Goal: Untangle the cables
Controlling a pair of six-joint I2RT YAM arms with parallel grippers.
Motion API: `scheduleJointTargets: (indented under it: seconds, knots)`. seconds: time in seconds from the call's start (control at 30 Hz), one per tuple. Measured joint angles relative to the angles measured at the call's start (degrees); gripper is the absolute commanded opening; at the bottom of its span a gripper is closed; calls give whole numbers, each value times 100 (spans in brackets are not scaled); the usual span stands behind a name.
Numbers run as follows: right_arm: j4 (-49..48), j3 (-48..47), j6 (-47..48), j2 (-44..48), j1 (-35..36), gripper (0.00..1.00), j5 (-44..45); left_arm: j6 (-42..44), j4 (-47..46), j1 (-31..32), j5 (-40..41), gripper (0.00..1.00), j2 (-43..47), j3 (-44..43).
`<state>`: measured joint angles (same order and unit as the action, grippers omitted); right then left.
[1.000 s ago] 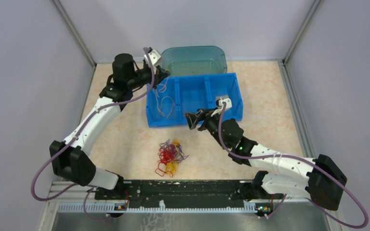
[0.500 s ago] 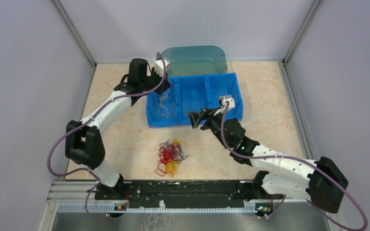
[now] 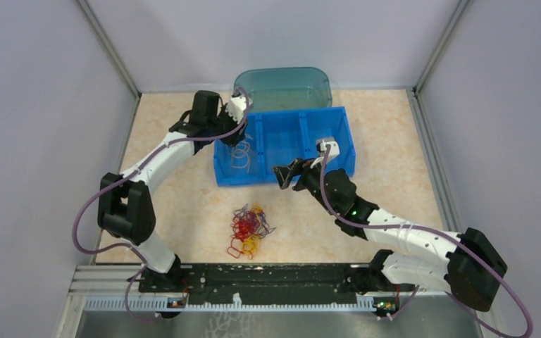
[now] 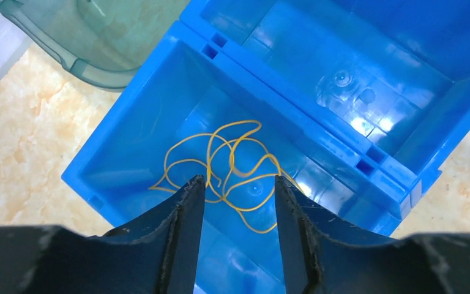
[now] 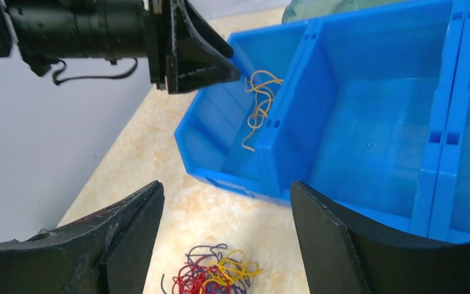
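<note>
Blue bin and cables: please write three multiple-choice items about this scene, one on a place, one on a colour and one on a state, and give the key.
1. Where is the yellow cable dropping?
A. in the bin, in the end compartment under the left gripper
B. on the table
C. in the bin's middle compartment

2. Which colour is missing from the clump?
A. red
B. green
C. yellow

3. The right gripper is:
A. shut on a cable
B. shut, empty
C. open, empty

Key:
1 A: the left wrist view looks straight down on the yellow loops dropping into that compartment.
2 B: the right wrist view shows only red, yellow and dark purple strands.
3 C: its fingers stand wide apart with nothing between them.
</note>
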<state>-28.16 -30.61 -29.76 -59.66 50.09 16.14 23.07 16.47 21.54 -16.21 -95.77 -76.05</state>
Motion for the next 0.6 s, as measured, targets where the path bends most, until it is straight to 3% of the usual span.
scheduleJointTargets:
  seconds: [0.1, 0.23, 0.37, 0.6]
  knots:
    - [282, -138, -2, -151, 0, 77, -122, 236, 129, 0, 79, 67, 70, 0]
    - [518, -232, -11, -306, 0, 77, -345, 562, 459, 0, 144, 74, 348, 0]
    - [769, -332, -50, -509, 0, 78, -623, 688, 754, -76, 120, 90, 656, -31]
    - [1001, -470, -162, -1062, 74, 69, -1333, 901, 1683, -234, -861, 93, 1294, -26]
